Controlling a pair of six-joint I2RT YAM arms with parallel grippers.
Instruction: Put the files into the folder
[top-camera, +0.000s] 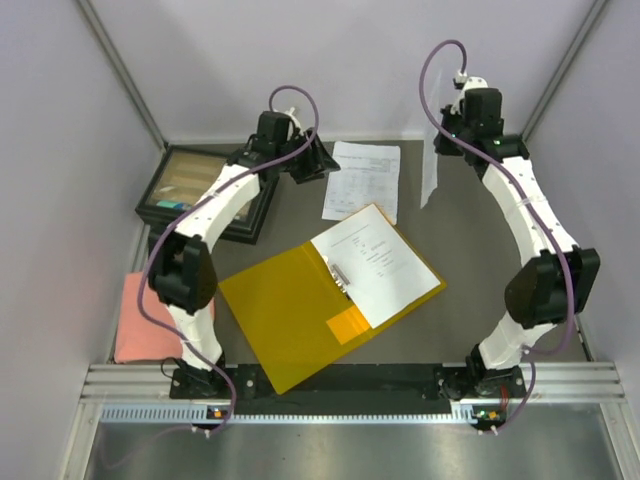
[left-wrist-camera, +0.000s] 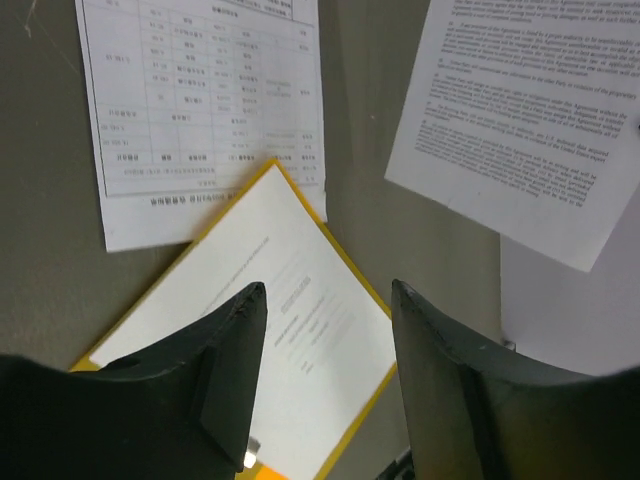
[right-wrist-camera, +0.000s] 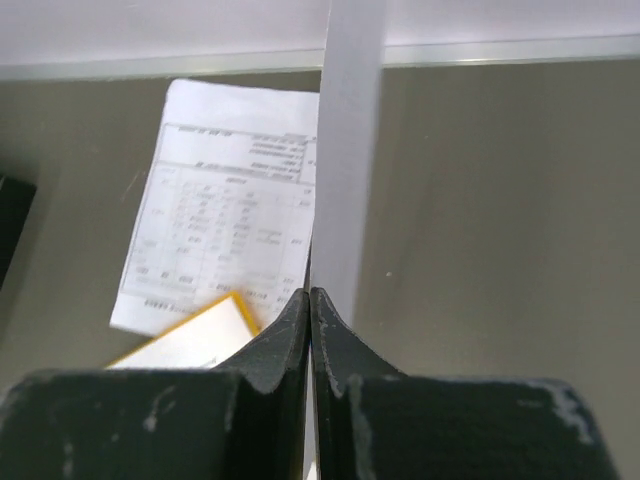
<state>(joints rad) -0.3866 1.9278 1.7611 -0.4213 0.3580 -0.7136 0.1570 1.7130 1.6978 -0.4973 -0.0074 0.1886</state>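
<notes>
The yellow folder (top-camera: 285, 315) lies open in the middle of the table, and one white file (top-camera: 375, 262) rests on its right half. A second file (top-camera: 362, 180), printed with tables, lies flat on the table behind the folder. My right gripper (right-wrist-camera: 310, 293) is shut on the edge of a third file (right-wrist-camera: 345, 150), which hangs off the table at the back right (top-camera: 430, 175). My left gripper (left-wrist-camera: 325, 300) hovers open above the folder's far corner (left-wrist-camera: 375, 400), with nothing between its fingers. In the left wrist view the hanging file (left-wrist-camera: 520, 120) shows at the upper right.
A black compartment box (top-camera: 205, 190) stands at the back left beside my left arm. A pink pad (top-camera: 145, 320) lies at the left edge. Pale walls close in the table on three sides.
</notes>
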